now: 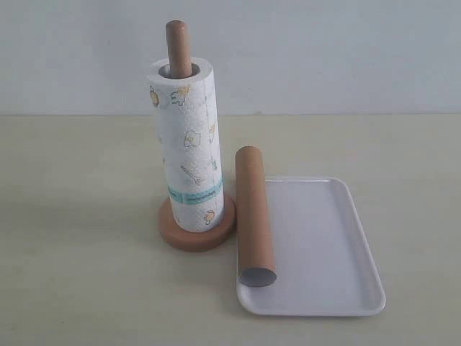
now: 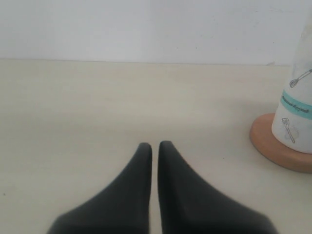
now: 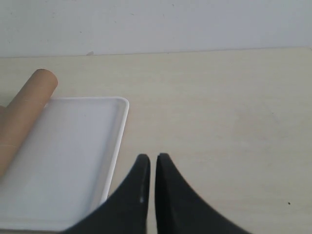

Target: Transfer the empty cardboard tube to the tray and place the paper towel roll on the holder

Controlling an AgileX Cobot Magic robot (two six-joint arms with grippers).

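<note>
Worktop (image 1: 86, 281): a pale beige surface that carries everything, with a plain light wall behind it.

Holder (image 1: 178, 45): a reddish-brown wooden stand, left of centre. Its round disc base sits flat on the worktop and its slim pole stands upright.

Paper towel roll (image 1: 189, 155): a white roll with small yellow cartoon prints and a teal band near the bottom. It stands upright on the holder's base, threaded over the pole, and the pole's rounded top pokes out above it.

Tray (image 1: 324, 245): flat, white and rectangular with rounded corners. It lies on the worktop just right of the holder.

Empty cardboard tube (image 1: 253, 216): a plain brown tube lying on its side along the tray's left edge. Its open grey end faces near, at the tray's near left corner. Its far end reaches a little past the tray's far edge. It lies close to the holder's base; I cannot tell whether the two touch.

Left gripper (image 2: 154, 145): seen only in its own wrist view, well above bare worktop. The black jaws are nearly together with only a thin slit between them, holding nothing. The roll and base show at the frame's edge.

Right gripper (image 3: 149, 157): seen only in its own wrist view, beside the tray's rim. The jaws are equally narrow and hold nothing.
</note>
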